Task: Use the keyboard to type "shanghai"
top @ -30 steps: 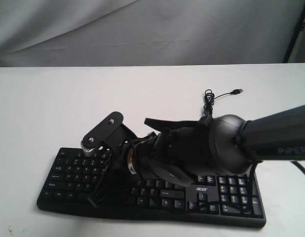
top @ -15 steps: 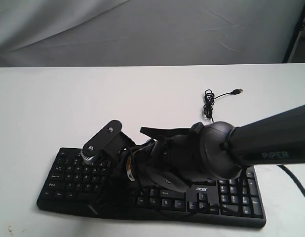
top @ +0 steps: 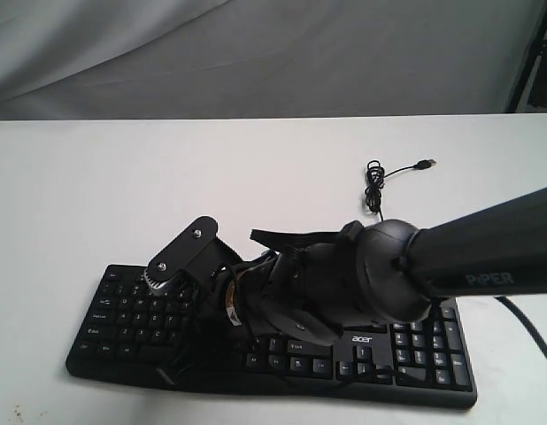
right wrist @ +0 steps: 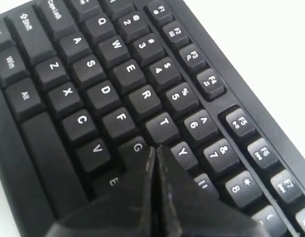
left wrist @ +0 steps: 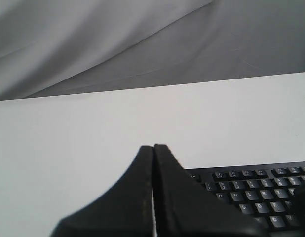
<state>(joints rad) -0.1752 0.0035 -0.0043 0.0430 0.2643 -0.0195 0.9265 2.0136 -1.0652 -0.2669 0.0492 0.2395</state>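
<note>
The black keyboard (top: 419, 350) lies at the near edge of the white table, its acer logo (top: 362, 337) showing. My right arm reaches across it from the right. The right gripper (top: 205, 326) is shut and empty, tips down on the left-middle keys. In the right wrist view the shut tips (right wrist: 155, 148) sit between the G and Y keys of the keyboard (right wrist: 105, 91), hiding the key beneath them. The left gripper (left wrist: 153, 146) is shut and empty over bare table beside the keyboard's corner (left wrist: 251, 185); the exterior view does not show it.
The keyboard's thin black cable (top: 373, 177) lies coiled behind it, ending in a loose USB plug (top: 425, 164). The white table (top: 123, 177) runs back to a grey cloth backdrop (top: 256, 53). A black stand (top: 530, 53) is at the far right.
My right arm has sunk a little toward the keys; most of that came in the first half second.
</note>
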